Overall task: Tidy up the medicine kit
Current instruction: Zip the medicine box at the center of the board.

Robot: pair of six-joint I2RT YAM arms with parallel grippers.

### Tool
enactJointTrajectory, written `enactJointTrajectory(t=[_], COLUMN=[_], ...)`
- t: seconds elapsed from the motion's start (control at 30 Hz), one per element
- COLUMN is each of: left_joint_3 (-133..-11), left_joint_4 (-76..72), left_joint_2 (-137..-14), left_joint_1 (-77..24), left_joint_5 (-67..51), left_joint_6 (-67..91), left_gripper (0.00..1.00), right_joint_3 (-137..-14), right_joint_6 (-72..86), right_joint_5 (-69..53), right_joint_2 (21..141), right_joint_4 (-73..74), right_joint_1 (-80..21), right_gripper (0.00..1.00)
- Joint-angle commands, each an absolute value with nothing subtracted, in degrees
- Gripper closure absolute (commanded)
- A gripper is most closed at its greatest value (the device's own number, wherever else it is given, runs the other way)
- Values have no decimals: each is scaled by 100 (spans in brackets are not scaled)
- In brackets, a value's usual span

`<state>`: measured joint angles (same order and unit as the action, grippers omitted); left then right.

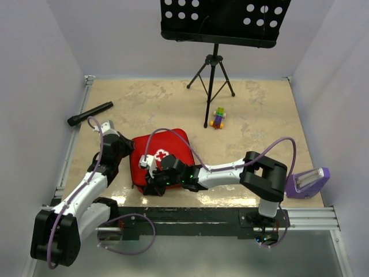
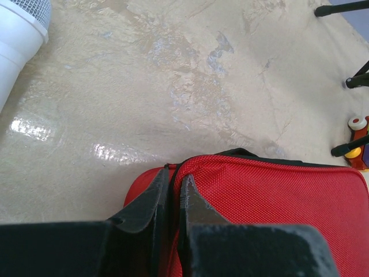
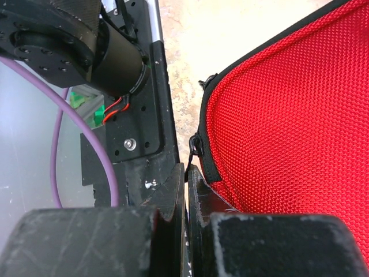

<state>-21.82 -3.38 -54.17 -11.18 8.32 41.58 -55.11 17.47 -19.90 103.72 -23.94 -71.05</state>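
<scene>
The medicine kit (image 1: pixel 173 144) is a red fabric zip case lying closed on the table, with its white cross emblem (image 1: pixel 161 157) facing up. My left gripper (image 1: pixel 125 154) is at its left edge. In the left wrist view, that gripper (image 2: pixel 174 182) is shut on the kit's (image 2: pixel 277 196) black zip seam at a corner. My right gripper (image 1: pixel 151 180) reaches across to the case's near left corner. In the right wrist view, it (image 3: pixel 187 170) is shut on the black zip pull (image 3: pixel 196 144) hanging from the kit's (image 3: pixel 288 115) edge. The contents are hidden.
A black flashlight (image 1: pixel 90 113) lies at the far left. A music stand's tripod (image 1: pixel 212 81) stands at the back, with a small coloured brick toy (image 1: pixel 218 118) by its foot. A purple and white object (image 1: pixel 308 182) sits at the right near edge. The arms' mounting rail (image 1: pixel 230 216) runs along the front.
</scene>
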Motion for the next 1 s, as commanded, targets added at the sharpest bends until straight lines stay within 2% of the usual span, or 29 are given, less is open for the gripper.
enactJointTrajectory(t=[0.0, 0.13, 0.2, 0.27, 0.33, 0.37, 0.47, 0.57, 0.67, 0.97], left_joint_3=[-2039, -2468, -2872, -3189, -3435, -3532, -3717, -3806, -3745, -3209], left_joint_4=[246, 290, 325, 421, 518, 545, 694, 1036, 1361, 2162], left_joint_2=[-5502, -5747, -5984, -6213, -6354, -6372, -6311, -6083, -5662, -4431], left_joint_1=[-1213, -1213, -1213, -1204, -1195, -1178, -1160, -1134, -1116, -1116], left_joint_5=[888, 879, 844, 826, 844, 835, 914, 1159, 1231, 27], left_joint_6=[4395, 4123, 3956, 3824, 3718, 3666, 3499, 3419, 3393, 3577], left_gripper=[100, 100, 100, 92, 80, 70, 45, 27, 21, 20], right_joint_3=[-6064, -5924, -5863, -5766, -5652, -5617, -5459, -5265, -5212, -4650], right_joint_6=[1775, 1819, 1767, 1732, 1758, 1767, 1836, 1950, 2021, 1951], right_joint_5=[-1821, -1328, -1319, -1310, -1283, -1275, -986, -503, -134, 474], right_joint_2=[10187, 9950, 9844, 9678, 9458, 9309, 8852, 8535, 8560, 8429], right_joint_4=[-3086, -2717, -2567, -2470, -2400, -2339, -2127, -1969, -1619, -1679], right_joint_1=[-7251, -7137, -7093, -7093, -7093, -7093, -7093, -6865, -6513, -6521], right_gripper=[100, 100, 76, 56, 48, 45, 43, 42, 44, 41])
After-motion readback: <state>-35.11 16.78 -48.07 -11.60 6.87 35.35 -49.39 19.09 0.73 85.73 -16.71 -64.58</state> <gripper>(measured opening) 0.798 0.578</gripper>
